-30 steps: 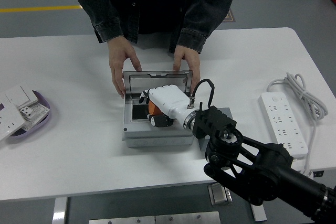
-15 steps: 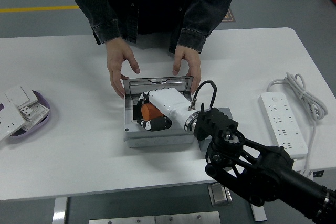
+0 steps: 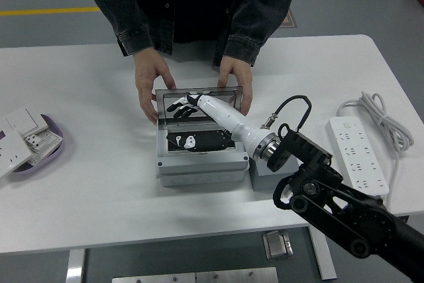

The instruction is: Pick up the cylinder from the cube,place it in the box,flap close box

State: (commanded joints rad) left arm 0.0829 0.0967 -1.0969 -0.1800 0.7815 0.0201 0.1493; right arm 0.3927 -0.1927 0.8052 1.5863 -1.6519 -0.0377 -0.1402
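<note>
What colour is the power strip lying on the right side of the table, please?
White, cord included; the power strip shows clearly in the head view.

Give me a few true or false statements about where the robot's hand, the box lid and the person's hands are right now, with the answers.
1. The right hand is extended over the box, fingers spread against the raised lid. True.
2. The hand is gripping an orange cylinder. False: the fingers are open and hold nothing, and no orange shows.
3. The person's hands rest at the far corners of the box, beside the lid. True.
4. The box lid is shut flat. False: it stands up at the far edge of the box.
5. A white power strip lies at the table's right. True.
6. The purple tray sits beside the power strip. False: it is at the table's left edge.
</note>
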